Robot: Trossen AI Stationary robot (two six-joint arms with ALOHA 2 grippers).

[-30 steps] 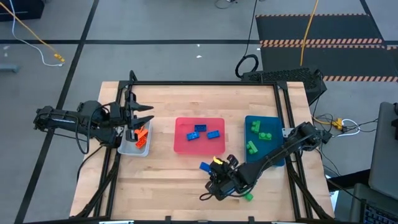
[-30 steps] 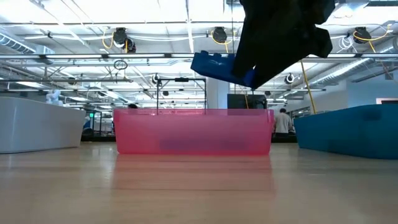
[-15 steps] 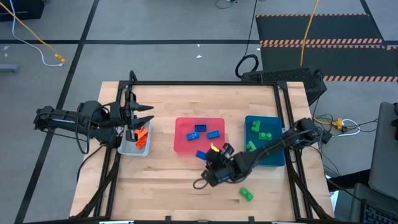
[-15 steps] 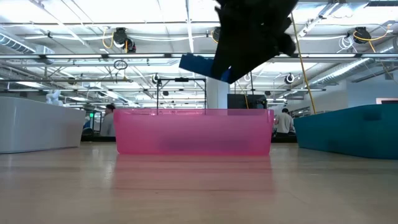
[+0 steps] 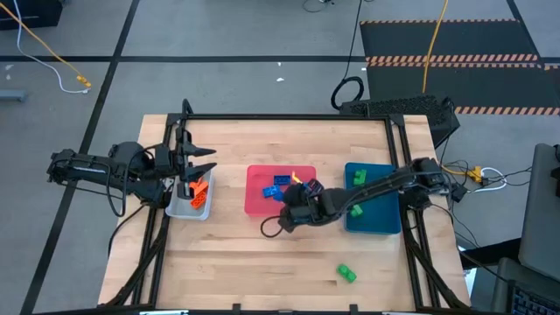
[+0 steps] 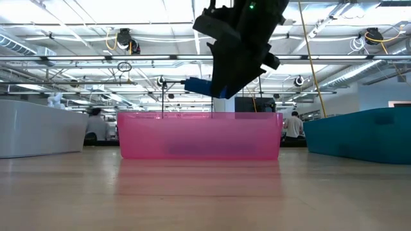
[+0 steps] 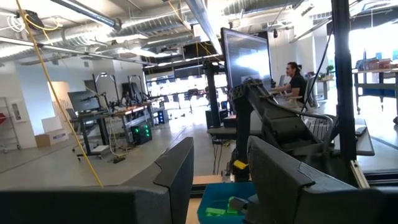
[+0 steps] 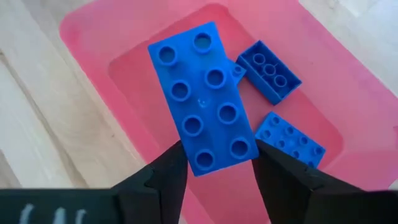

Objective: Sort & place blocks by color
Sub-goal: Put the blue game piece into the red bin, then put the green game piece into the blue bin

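My right gripper (image 8: 217,165) is shut on a blue block (image 8: 202,99) and hangs over the pink tray (image 5: 254,206). In the high view the held block (image 5: 279,194) is above the tray's near half. Three more blue blocks (image 8: 268,70) (image 8: 289,138) lie on the tray's floor. One green block (image 5: 347,274) lies on the table near the front right. My left gripper (image 5: 206,161) stays open at the left, above the grey tray (image 5: 179,210) that holds orange blocks (image 5: 199,191). My right gripper pinches the blue block's two long sides at one end (image 8: 214,160) between its two fingers. The fingers slant down from the table's near right side. The block sticks out beyond them, studs up, lifted clear above the pink tray (image 6: 199,136).
A teal tray (image 5: 387,224) with green blocks (image 5: 359,178) stands right of the pink one. The three trays stand in a row across the middle of the wooden table. Bare wood lies in front of them. People and desks show in the room beyond.
My right gripper has carried the blue block from the table's near side toward the far edge and a little leftward. It now hangs over the pink tray, and the wrist has rolled on the way. The green block that it stood over now lies uncovered.
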